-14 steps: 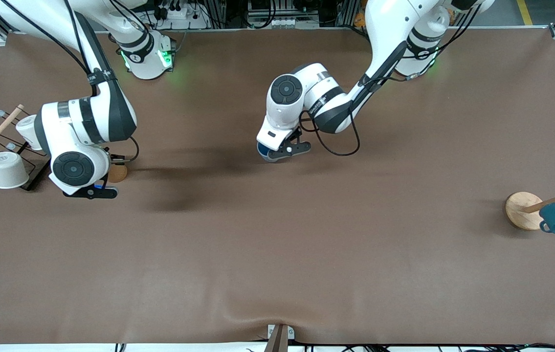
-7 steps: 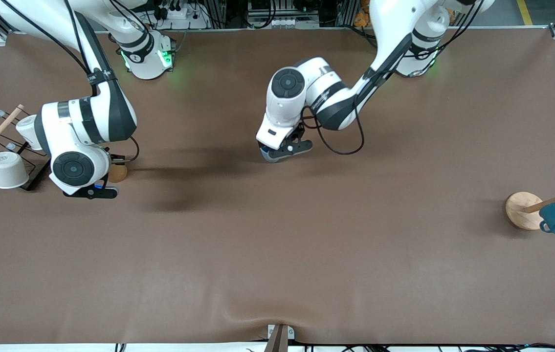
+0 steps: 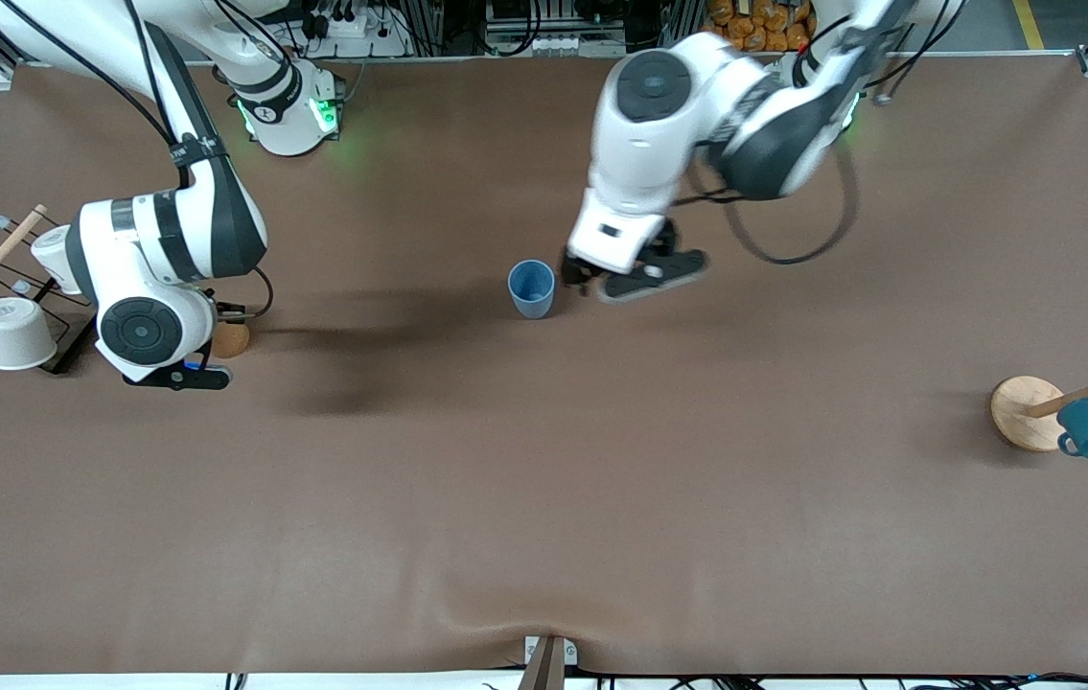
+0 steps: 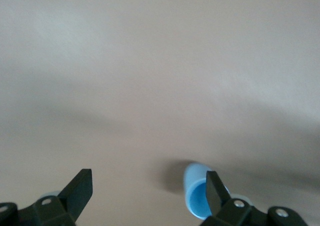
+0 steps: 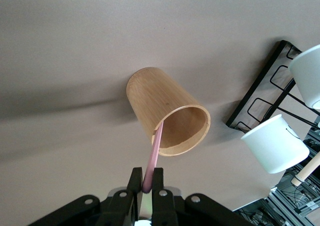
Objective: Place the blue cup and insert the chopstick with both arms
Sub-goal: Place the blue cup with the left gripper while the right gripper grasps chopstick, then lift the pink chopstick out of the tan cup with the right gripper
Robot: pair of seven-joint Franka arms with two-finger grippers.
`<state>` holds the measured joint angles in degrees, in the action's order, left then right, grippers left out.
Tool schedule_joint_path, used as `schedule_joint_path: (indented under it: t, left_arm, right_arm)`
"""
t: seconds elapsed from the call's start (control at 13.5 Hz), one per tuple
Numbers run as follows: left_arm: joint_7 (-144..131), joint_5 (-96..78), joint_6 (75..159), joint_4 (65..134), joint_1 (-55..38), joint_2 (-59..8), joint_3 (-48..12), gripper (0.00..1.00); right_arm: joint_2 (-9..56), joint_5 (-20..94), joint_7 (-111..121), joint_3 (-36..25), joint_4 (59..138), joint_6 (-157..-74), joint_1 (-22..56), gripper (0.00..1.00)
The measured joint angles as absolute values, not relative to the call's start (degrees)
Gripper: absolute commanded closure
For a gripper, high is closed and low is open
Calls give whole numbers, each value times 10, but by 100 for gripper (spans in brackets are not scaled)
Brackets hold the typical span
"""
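Chopstick [image 5: 154, 153] tip hidden in brown cup [image 5: 167, 111], blue cup [image 4: 197, 198] partly cut off

The chopstick's [image 5: 154, 153] lower end is hidden inside the brown cup [image 5: 167, 111].

You've got a matt brown counter [image 3: 544, 498], cloth-like, with a soft wrinkle at its near edge. The blue cup [image 3: 531, 287] looks like smooth matt plastic. Your brown cup [image 5: 167, 111] shows wood grain with a satin sheen. The chopstick [image 5: 154, 156] is smooth pale-pink plastic, and the wire rack [image 5: 272, 98] is black-coated metal.
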<state>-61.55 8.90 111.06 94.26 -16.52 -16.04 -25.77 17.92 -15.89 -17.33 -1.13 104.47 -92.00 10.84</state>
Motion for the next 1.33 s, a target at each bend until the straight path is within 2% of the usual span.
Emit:
schedule_joint_path:
  t: [0.22,0.44,1.18,1.33]
  left_arm:
    - [-517,89,1045,903,-98,-149,-256,0]
    - [-459,89,1021,879,-40,-146,-255,0]
    - [-214,89,950,870,99,-83,-255,0]
    - [-130,85,945,870,110,-64,-229,0]
  right_arm:
    - [178,-157,-174,-11,1044,-920,108,89]
    - [176,-154,-174,-12,1044,-920,108,89]
    - [152,-135,-173,-12,1039,-897,104,91]
    - [149,-135,-173,-13,1037,-894,102,93]
